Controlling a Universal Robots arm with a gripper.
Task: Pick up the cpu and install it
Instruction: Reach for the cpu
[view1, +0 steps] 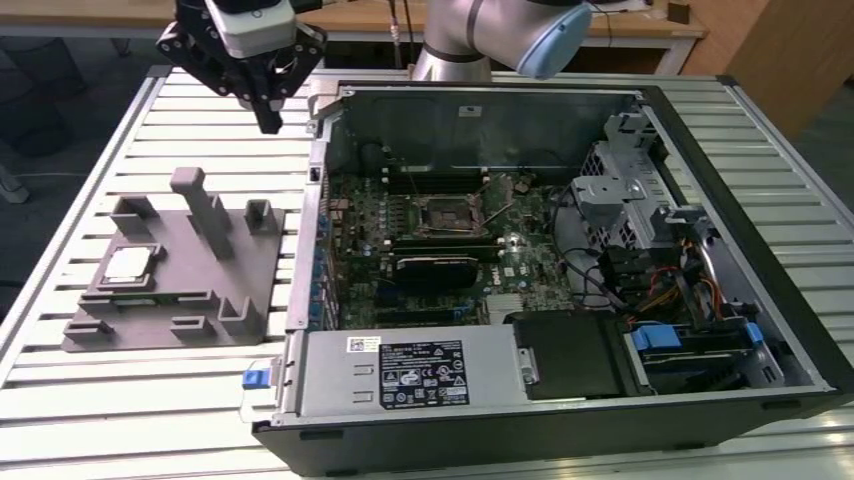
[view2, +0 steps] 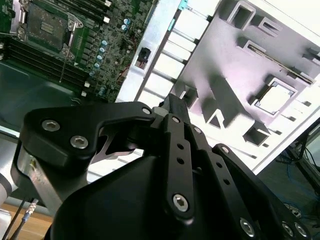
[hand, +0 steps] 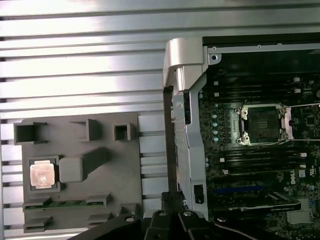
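Over bare counter slats beside the open case's wall, the claw hangs clenched, empty; the cpu sits in the grey fixture, well apart.

The fixture block lies on the worktop, just beside the computer case on the exterior view's left, with the cpu in a recess on its side away from the case. The socket sits on the motherboard inside the case. My jaws hang above the worktop behind the block, near the case's corner.
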